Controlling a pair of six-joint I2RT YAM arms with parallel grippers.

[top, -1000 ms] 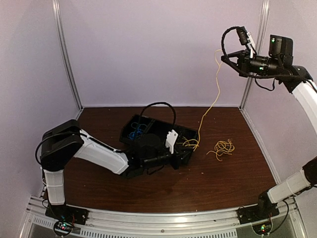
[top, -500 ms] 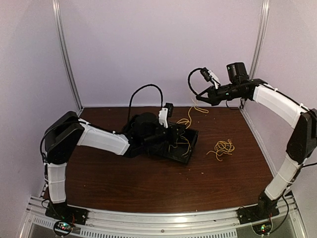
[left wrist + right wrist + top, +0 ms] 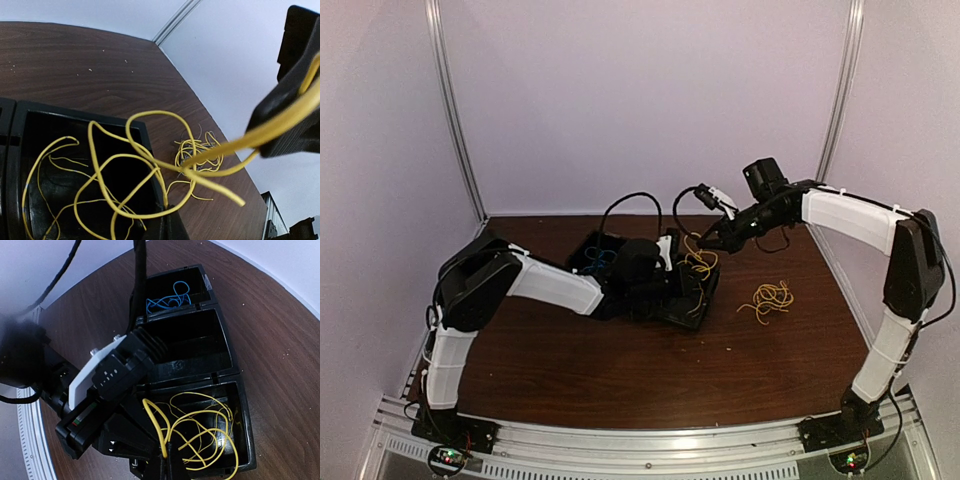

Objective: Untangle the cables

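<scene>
A long yellow cable (image 3: 200,415) loops inside the end compartment of a black three-part tray (image 3: 239,382). My right gripper (image 3: 169,454) is shut on one strand of it just above that compartment. My left gripper (image 3: 172,216) is shut on the same yellow cable at the tray's wall (image 3: 75,111). In the top view both grippers, left (image 3: 680,272) and right (image 3: 703,242), meet over the tray's right end. Blue cables (image 3: 167,297) lie in the far compartment. A second bundle of yellow cables (image 3: 770,297) rests on the table to the right of the tray.
The tray's middle compartment (image 3: 190,345) holds nothing. A thick black arm cable (image 3: 630,205) arches above the tray. Metal frame posts (image 3: 455,110) and white walls close in the brown table (image 3: 620,370) on three sides.
My right arm has swung down from high at the right to the tray, bringing the yellow cable into the compartment. The left arm has shifted toward the back.
</scene>
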